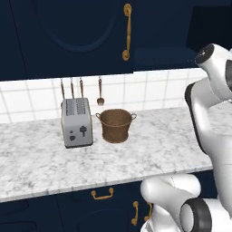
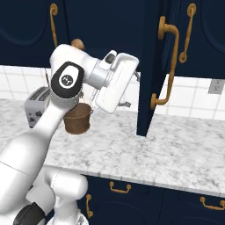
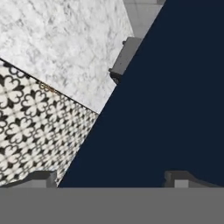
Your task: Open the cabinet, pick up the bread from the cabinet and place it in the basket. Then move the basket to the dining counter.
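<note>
Holding my tool spread wide, empty, against the cabinet door; basket just beside toaster on counter.

cabinet: door swung open | basket: upright on worktop

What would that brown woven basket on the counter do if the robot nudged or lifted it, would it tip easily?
The basket looks squat, with a flat base on the marble worktop, so a nudge would probably slide it rather than tip it. Woven and seemingly empty, it is likely light. Its two small side handles and rim should give something to grip.
</note>
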### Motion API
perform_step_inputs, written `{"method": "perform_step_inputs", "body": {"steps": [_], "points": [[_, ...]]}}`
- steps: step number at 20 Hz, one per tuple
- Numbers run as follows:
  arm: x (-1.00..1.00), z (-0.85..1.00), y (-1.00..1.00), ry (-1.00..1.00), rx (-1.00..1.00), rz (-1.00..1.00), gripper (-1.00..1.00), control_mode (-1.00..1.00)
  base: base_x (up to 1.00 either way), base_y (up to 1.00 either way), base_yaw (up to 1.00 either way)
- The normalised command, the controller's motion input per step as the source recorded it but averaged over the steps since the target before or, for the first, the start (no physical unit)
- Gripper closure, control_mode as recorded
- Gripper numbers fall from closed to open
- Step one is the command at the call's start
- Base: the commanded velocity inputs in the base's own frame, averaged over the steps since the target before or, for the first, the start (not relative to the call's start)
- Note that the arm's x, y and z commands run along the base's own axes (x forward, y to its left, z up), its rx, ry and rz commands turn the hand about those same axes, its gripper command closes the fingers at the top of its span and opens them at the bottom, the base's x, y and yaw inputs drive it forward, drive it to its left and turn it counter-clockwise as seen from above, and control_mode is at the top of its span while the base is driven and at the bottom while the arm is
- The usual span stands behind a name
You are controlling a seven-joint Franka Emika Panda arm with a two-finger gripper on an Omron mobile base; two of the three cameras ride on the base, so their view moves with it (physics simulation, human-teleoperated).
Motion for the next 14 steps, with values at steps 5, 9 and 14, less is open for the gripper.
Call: {"method": "perform_step_inputs", "body": {"steps": [5,9,14], "points": [[-0.09,-0.08,1.0,-0.11,-0.1,-0.05,-1.0,-1.0,0.0,0.0,0.0],[0.15,-0.86,1.0,-0.01,0.26,-0.12,-1.0,-1.0,0.0,0.0,0.0],[0.0,-0.98,0.96,-0.07,0.55,-0.25,-1.0,-1.0,0.0,0.0,0.0]]}}
